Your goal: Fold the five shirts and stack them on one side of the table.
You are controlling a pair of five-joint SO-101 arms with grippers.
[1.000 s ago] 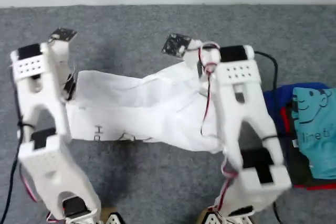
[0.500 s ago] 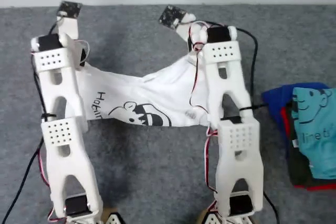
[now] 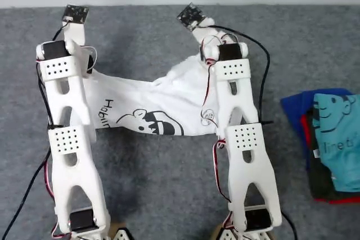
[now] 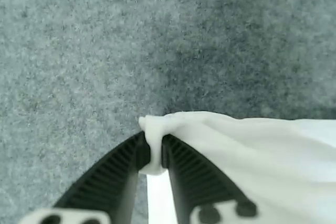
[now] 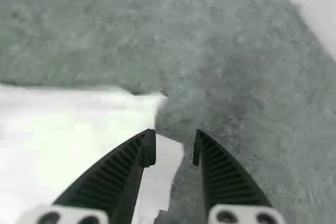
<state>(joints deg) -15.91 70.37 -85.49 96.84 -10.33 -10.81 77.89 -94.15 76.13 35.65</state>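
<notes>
Counting progress: one stack point(image 3: 329, 144) of folded shirts, teal uppermost, lies well to the right of the white shirt point(image 3: 152, 102). That shirt is unfolded, print-up and rumpled between the two arms, so its folding and stacking are judged outstanding. Left gripper point(image 4: 155, 153) clenched on a bunched far corner of the shirt, right gripper point(image 5: 173, 148) released with jaws apart over the opposite far corner; stack cut off at the high view's edge with layers hard to count, shirt's side edges hidden under the arms.

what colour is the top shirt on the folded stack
The top shirt is teal with a dark printed graphic; it shows best in the high view.
</notes>
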